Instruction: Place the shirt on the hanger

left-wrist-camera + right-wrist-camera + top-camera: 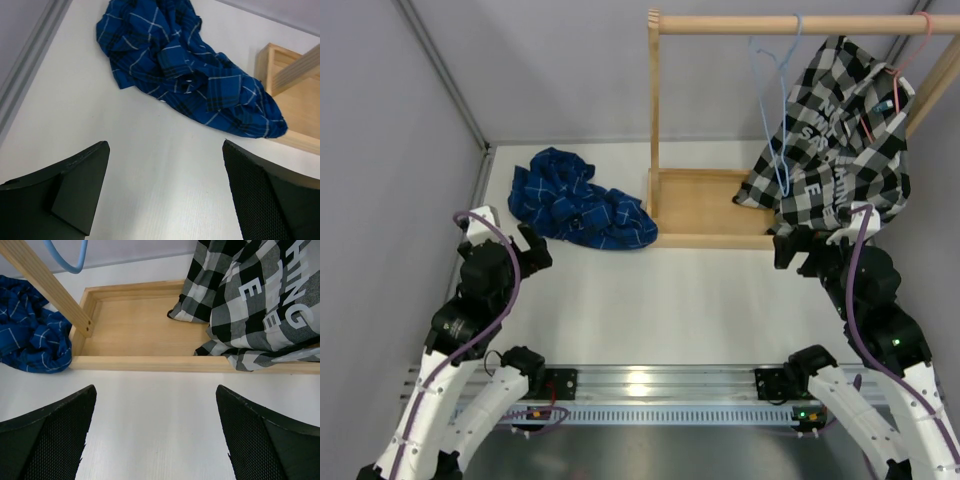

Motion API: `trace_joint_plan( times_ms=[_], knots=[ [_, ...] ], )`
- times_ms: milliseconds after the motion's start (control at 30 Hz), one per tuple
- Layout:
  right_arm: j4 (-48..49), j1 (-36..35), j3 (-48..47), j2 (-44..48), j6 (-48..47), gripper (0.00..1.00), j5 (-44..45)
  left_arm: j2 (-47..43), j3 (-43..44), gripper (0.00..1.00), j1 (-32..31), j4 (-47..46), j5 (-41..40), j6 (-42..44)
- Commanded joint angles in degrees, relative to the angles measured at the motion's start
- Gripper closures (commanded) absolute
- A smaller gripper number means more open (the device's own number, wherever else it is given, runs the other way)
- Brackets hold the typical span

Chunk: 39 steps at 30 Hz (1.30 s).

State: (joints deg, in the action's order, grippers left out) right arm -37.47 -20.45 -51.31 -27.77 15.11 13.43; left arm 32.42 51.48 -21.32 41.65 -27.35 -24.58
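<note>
The royal-blue shirt point(578, 202) lies crumpled on the white table, left of the wooden rack. It also shows in the left wrist view point(190, 70) and at the left edge of the right wrist view point(30, 335). The light-blue hanger point(775, 95) hangs from the rack's top rail, empty; its lower loop shows in the right wrist view point(65, 255). My left gripper point(525, 250) is open and empty, just near of the shirt; in its wrist view point(165, 190) only bare table lies between the fingers. My right gripper point(810, 248) is open and empty, in front of the rack's base point(155, 435).
A wooden clothes rack point(700, 210) with a tray base stands at the back right. A black-and-white checked shirt with lettering point(840, 130) hangs on a pink hanger point(915, 45) at the rack's right. Grey walls close the left and back.
</note>
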Motion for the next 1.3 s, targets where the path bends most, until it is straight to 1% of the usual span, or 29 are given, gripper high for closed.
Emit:
trace_joint_plan(
  times_ms=[0,33,67,200,233,333,367,433,467,500,533,567,600,633,667,700,767,800,867,900,933,1033,1067,1100,1133,1167,1233,1267],
  knots=[
    [1.79,0.67,0.5,1.39,-0.61,0.01,0.55,0.62,4.23,0.02,-0.04,-1.04,6.68,-0.91],
    [2.14,0.67,0.86,1.75,-0.7,0.01,0.02,1.06,5.37,0.02,-0.12,-1.13,9.48,-1.43],
    [2.4,0.67,1.03,2.19,-0.7,0.01,-0.85,1.84,7.82,0.02,-0.04,-1.13,10.03,-2.22],
    [5.64,0.67,3.23,3.6,-1.14,0.0,-10.16,9.39,12.58,0.02,-0.12,-1.48,10.48,-6.87],
    [6.35,0.58,3.67,3.69,-0.62,0.01,-13.05,13.94,13.28,0.02,-0.04,-2.44,12.13,-7.41],
    [10.12,0.67,5.34,2.81,1.84,0.01,-19.47,21.51,15.05,0.02,-0.04,-6.12,14.87,-9.08],
    [10.84,0.67,5.6,2.37,2.28,0.0,-21.15,27.37,15.75,0.02,-0.04,-8.75,16.27,-9.17],
    [11.98,0.67,5.69,0.88,2.9,0.01,-25.63,34.34,19.86,0.02,-0.04,-11.05,16.63,-5.94],
    [11.99,0.67,5.61,0.53,3.08,0.01,-26.69,42.64,22.49,0.02,-0.04,-11.15,16.89,-3.57],
    [11.9,0.58,5.43,-0.09,2.99,0.01,-28.53,47.07,28.7,0.02,-0.04,-10.63,16.63,0.37],
    [11.81,0.67,5.52,-0.18,2.82,0.0,-29.42,51.29,32.15,0.02,0.05,-9.4,16.54,2.06],
    [11.72,0.67,5.61,-0.09,2.55,0.01,-29.95,59.08,35.49,0.02,0.31,-6.7,16.54,3.56],
    [11.55,0.58,5.61,0.34,2.38,0.0,-30.65,62.46,38.57,0.02,0.66,-5.1,16.37,5.49],
    [11.28,0.58,5.61,0.7,2.38,0.01,-30.83,65.46,43.91,0.03,1.28,-3.17,15.93,6.29],
    [10.67,0.67,5.87,1.13,2.29,0.0,-31.01,70.1,45.79,0.04,1.72,-0.89,15.58,7.34],
    [10.58,0.67,6.13,2.1,2.2,0.01,-31.18,71.88,46.94,0.04,1.98,-0.08,15.84,7.87],
    [10.49,0.67,7.18,3.15,1.85,0.01,-31.1,74.61,48.36,0.06,2.95,1.06,19.77,9.1],
    [10.49,0.67,7.54,3.77,1.67,0.01,-30.31,75.84,47.92,0.12,2.95,1.24,25.1,9.2],
    [10.58,0.67,8.15,3.51,1.67,0.01,-29.26,76.29,45.83,0.2,2.86,1.16,30.66,8.68],
    [10.67,0.67,8.15,2.55,1.76,0.01,-28.99,76.21,44.94,0.23,2.86,1.15,32.0,8.5],
    [10.84,0.67,8.15,2.02,2.02,0.01,-29.25,75.86,44.24,0.28,2.52,1.07,32.1,8.23],
    [12.6,0.67,8.33,-0.44,2.99,0.01,-31.79,74.81,41.51,0.3,1.99,1.07,30.7,7.97],
    [13.3,0.67,8.68,-0.88,3.25,0.0,-32.32,74.45,40.9,0.33,1.81,1.07,30.17,7.79],
    [13.91,0.67,8.94,-1.58,4.04,0.01,-33.11,74.19,39.32,0.38,1.46,1.07,29.47,7.7],
    [15.14,0.67,9.21,-1.76,4.39,0.0,-33.38,73.66,38.44,0.52,0.85,1.15,28.59,7.44],
    [15.67,0.67,9.73,-2.11,4.57,0.01,-33.56,72.62,37.47,0.62,0.23,1.07,26.76,6.83],
    [15.94,0.67,9.91,-2.73,3.18,0.0,-32.86,71.03,34.57,0.76,-2.39,1.07,23.15,6.3],
    [15.59,0.67,9.65,-3.08,2.56,0.01,-31.98,69.28,33.86,0.88,-3.28,1.07,21.05,5.95]
  ],
)
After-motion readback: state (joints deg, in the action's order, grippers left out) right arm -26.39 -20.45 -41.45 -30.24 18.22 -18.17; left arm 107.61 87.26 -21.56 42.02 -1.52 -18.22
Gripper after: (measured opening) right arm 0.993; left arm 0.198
